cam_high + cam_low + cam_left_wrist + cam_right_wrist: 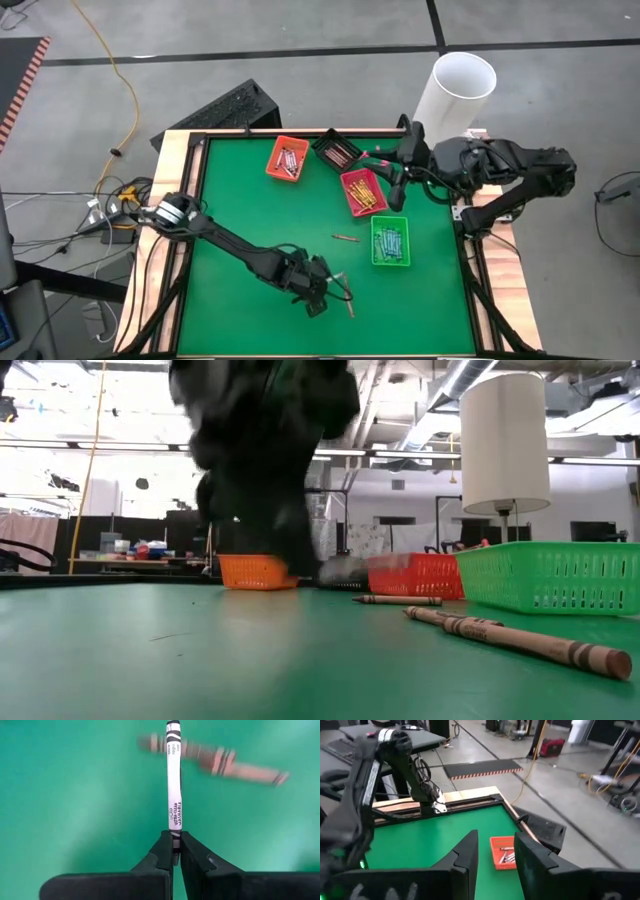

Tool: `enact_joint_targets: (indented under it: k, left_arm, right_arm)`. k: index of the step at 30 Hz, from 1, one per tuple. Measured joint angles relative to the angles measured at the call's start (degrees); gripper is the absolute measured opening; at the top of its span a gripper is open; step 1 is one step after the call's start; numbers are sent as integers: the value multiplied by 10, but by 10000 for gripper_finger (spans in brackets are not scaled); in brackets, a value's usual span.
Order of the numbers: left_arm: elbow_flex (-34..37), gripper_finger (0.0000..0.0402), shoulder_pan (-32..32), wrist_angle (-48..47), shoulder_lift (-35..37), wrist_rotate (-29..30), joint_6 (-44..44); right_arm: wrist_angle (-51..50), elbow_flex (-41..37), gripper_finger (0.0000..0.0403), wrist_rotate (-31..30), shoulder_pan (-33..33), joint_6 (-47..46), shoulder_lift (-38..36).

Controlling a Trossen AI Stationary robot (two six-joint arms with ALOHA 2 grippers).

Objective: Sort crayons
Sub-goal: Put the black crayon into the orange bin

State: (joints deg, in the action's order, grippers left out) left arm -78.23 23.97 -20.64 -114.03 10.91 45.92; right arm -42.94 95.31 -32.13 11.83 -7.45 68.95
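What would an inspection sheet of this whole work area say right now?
Surface: green table, wooden rim.
Job's things: white crayon held; three loose crayons on the green; others in the trays.
Job's trays: orange tray, dark tray, red tray, green tray.
Grippers: left gripper shut on white crayon; right gripper open, above the trays.
Cables: yellow cable on the floor.
Surroundings: white lamp, keyboard.

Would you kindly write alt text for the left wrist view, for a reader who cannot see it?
The left gripper is shut on one end of a white-wrapped crayon, which points straight out from its two dark fingers over the green table. Two brownish crayons lie blurred on the table beyond, one crossing behind the held one.
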Motion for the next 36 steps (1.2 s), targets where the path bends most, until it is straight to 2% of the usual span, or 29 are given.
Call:
enact_joint_targets:
  k: [6, 12, 15, 18, 23, 28, 31, 36]
  left_arm:
    - [12, 1, 19, -4, 73, 125, -61]
    - [78, 0, 46, 10, 170, 229, -95]
    - [138, 0, 59, 58, 227, 259, -103]
    - [214, 0, 64, 160, 283, 264, -127]
    - [334, 0, 68, 350, 347, 264, -171]
    - [402, 0, 68, 497, 358, 255, -221]
    - [407, 0, 68, 536, 353, 255, -248]
    - [408, 0, 62, 568, 352, 253, -289]
  right_arm:
    - [-5, 0, 123, -52, 71, 54, -11]
    - [-52, 0, 123, -136, 154, 45, -17]
    - [-105, -3, 123, -191, 198, 1, -26]
    - [-147, -24, 123, -244, 246, -55, -40]
    - [-150, -121, 123, -348, 314, -144, -73]
    - [-108, -264, 123, -416, 352, -271, -94]
    - [-26, -352, 123, -436, 353, -298, -85]
    - [168, -462, 123, -443, 335, -278, -56]
